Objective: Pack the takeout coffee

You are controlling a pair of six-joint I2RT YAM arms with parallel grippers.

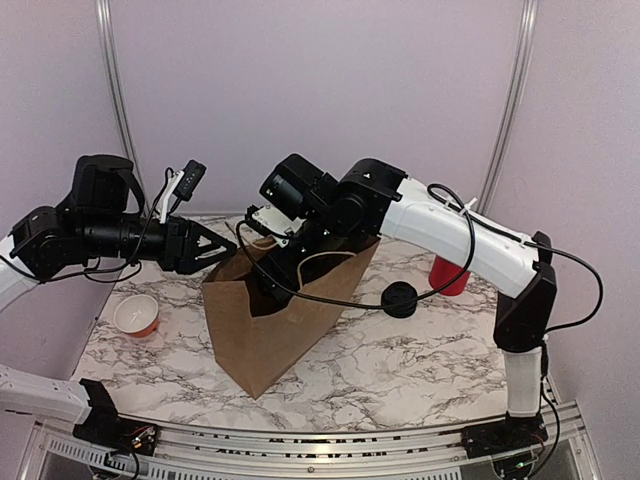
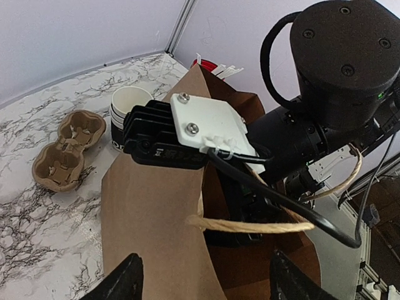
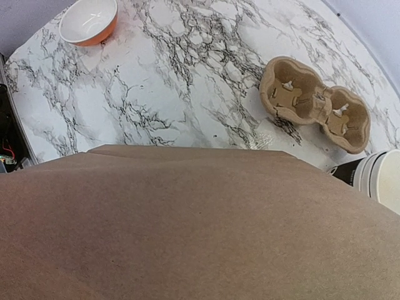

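Note:
A brown paper bag stands open in the middle of the table. My left gripper is at its left rim, open; in the left wrist view its gripper straddles the bag's wall and a twine handle without touching them. My right arm reaches down into the bag and its gripper is hidden inside. The right wrist view is mostly filled by the bag wall. A stack of black paper cups, white inside and with no lids on, stands behind the bag; their rims also show.
A cardboard two-cup carrier lies empty beside the cups. A red cup of white stirrers and a stack of black lids are right of the bag. An orange bowl sits at the left.

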